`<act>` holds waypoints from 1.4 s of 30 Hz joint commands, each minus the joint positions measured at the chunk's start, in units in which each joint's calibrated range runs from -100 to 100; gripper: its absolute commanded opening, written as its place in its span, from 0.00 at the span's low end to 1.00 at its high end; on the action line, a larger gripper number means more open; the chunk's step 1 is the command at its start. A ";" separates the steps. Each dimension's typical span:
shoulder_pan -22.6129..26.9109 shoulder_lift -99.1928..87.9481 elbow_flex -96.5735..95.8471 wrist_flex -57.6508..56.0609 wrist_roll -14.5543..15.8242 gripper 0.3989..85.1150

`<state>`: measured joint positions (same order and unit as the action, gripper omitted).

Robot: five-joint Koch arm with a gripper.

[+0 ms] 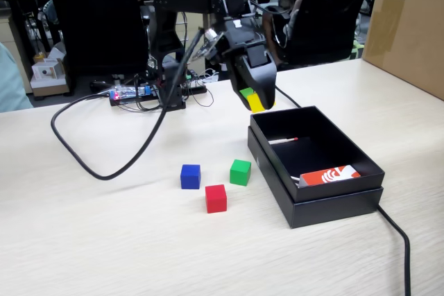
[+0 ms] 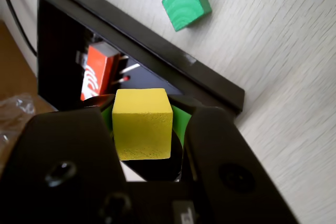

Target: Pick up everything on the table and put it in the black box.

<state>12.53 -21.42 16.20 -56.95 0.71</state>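
My gripper (image 1: pixel 254 100) is shut on the yellow cube (image 2: pixel 142 123), which also shows as the yellow cube (image 1: pixel 257 102) in the fixed view. It hangs in the air just beyond the far left corner of the black box (image 1: pixel 326 202). In the wrist view the black box (image 2: pixel 157 59) lies under and ahead of the jaws. On the table (image 1: pixel 104 240) sit the blue cube (image 1: pixel 190 176), the red cube (image 1: pixel 216 198) and the green cube (image 1: pixel 240 172), left of the box. The wrist view shows the green cube (image 2: pixel 186 4) beyond the box wall.
A red-and-white card (image 1: pixel 331 175) and a small pen-like stick (image 1: pixel 283 141) lie inside the box. A thick black cable (image 1: pixel 90 161) loops over the table's left side, another runs off at the cable (image 1: pixel 397 237) by the box. A brown carton (image 1: pixel 409 25) stands at the right.
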 commanded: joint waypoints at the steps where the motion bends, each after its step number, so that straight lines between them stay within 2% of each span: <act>1: 2.59 5.76 5.83 -0.29 2.15 0.12; 9: 4.49 20.91 9.55 -0.29 4.10 0.12; 20: 4.15 30.20 10.36 -0.98 4.49 0.13; 21: 4.15 30.32 10.45 -0.98 4.49 0.17; 22: 4.15 30.55 10.45 -0.98 4.59 0.26; 23: 4.15 30.55 10.45 -0.98 4.59 0.27; 28: 3.96 25.50 10.09 -1.06 4.98 0.41; 31: 2.54 13.22 10.09 -1.06 6.69 0.41; 34: 0.34 4.15 10.09 -1.06 6.79 0.41; 35: -1.76 -0.66 9.73 -1.06 6.74 0.42; 37: -4.25 -3.65 8.82 -1.15 6.45 0.48; 42: -9.96 -4.57 6.83 -4.86 5.52 0.50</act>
<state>4.86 -22.20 22.59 -59.81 7.30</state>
